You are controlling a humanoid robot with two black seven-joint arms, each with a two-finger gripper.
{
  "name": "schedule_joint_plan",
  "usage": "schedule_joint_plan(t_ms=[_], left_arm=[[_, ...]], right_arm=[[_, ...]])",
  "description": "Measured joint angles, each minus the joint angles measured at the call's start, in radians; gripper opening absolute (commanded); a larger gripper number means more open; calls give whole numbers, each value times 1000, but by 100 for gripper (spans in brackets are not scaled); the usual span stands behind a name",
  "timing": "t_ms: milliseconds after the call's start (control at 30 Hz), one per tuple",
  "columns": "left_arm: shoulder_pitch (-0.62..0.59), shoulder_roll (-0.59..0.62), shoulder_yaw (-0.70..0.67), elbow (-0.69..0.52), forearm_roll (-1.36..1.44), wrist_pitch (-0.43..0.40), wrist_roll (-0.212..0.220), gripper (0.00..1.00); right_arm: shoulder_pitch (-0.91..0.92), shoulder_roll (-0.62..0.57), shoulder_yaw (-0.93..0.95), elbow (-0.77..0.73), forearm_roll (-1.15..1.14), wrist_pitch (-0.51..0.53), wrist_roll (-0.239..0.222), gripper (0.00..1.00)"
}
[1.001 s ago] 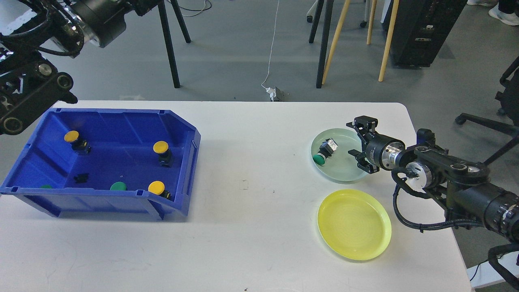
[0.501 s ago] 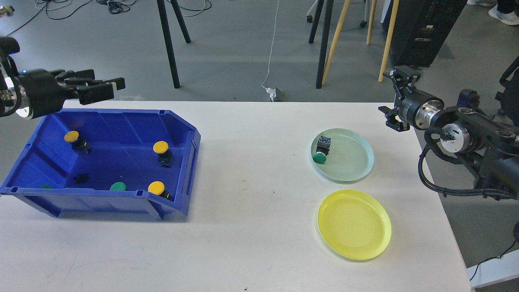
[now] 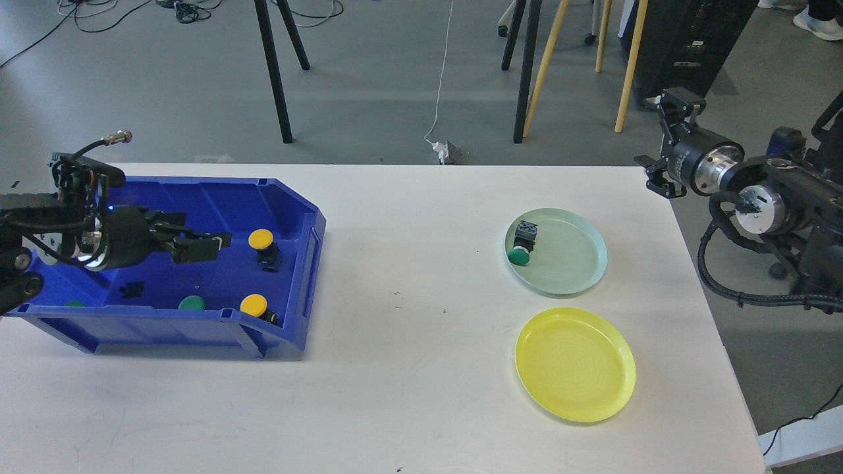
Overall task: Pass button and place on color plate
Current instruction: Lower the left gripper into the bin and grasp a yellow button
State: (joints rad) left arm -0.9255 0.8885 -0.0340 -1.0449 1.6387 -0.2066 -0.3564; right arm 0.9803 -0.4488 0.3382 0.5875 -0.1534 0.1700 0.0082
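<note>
A blue bin (image 3: 309,250) on the table's left holds two yellow buttons (image 3: 261,239) (image 3: 254,305) and a green button (image 3: 192,303). My left gripper (image 3: 209,245) reaches over the bin from the left, its fingers wide open and empty, just left of the upper yellow button. A green button (image 3: 521,251) lies on its side in the pale green plate (image 3: 579,227) at the right. The yellow plate (image 3: 575,363) in front of it is empty. My right gripper (image 3: 662,145) is open and empty, past the table's far right corner.
A small black part (image 3: 132,288) and another green cap (image 3: 74,303) lie in the bin's left half. The white table (image 3: 408,368) ends just right of the plates. Tripod and stand legs (image 3: 527,72) are on the floor behind.
My left arm has swung down from above into the bin, covering the far-left yellow button. My right gripper has drawn back up and right from the green plate, leaving the green button there.
</note>
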Motion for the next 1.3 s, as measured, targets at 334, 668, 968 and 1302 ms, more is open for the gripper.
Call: schedule_joint_plan(t_ms=[334,668,968,1302], left_arm=[[41,-187,2,197,3,17,7,100],[44,-293,0,293,-8,19,7,100],[42,-351,0,368,-12,29,2,97],[40,-369,3,375,-4,32,8,43]], right_arm=[[-3,-13,-7,2,-1,-1,-3,98],[-10,-11,-11,-4,-4,-8,-4,98],[-11,-10,-12,-5,-4,-11,-4,98],[-13,-11,-12,-5,-4,-9,-4,98]])
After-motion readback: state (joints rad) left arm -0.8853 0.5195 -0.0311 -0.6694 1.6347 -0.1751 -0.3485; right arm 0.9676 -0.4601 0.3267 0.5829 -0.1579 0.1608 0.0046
